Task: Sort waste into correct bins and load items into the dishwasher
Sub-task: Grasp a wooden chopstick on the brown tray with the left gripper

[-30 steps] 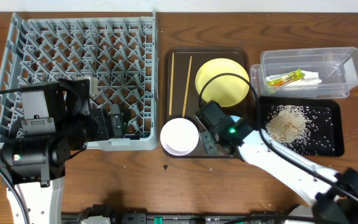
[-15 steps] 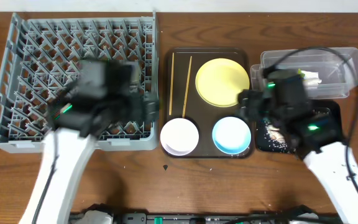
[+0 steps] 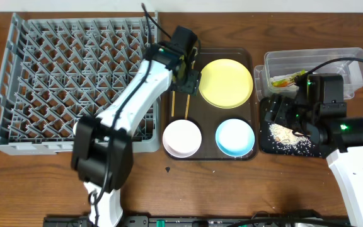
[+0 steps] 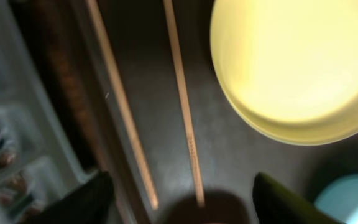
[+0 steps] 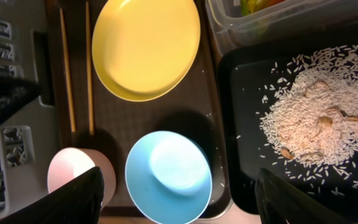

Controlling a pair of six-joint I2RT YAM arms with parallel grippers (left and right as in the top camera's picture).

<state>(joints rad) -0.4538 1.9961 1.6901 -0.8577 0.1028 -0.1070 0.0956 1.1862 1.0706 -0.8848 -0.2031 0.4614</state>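
Observation:
Two wooden chopsticks lie on the left of the dark brown tray, beside the yellow plate. My left gripper hovers open and empty just above them; its wrist view shows the chopsticks between the fingers and the plate. The white bowl and light blue bowl sit at the tray's front. My right gripper is open and empty over the black tray's left edge. Rice scraps lie in that tray. The sachet lies in the clear tub. The napkin is under the sachet, and the cup's edge shows in the rack.
The grey dish rack fills the left side, with a white cup in it. The dark brown serving tray stands between the rack and the bins. The right wrist view shows the blue bowl, plate, rice and gripper.
My left arm has swung from the rack's front to the chopsticks on the brown tray. My right arm has moved right, from the blue bowl to the black tray.

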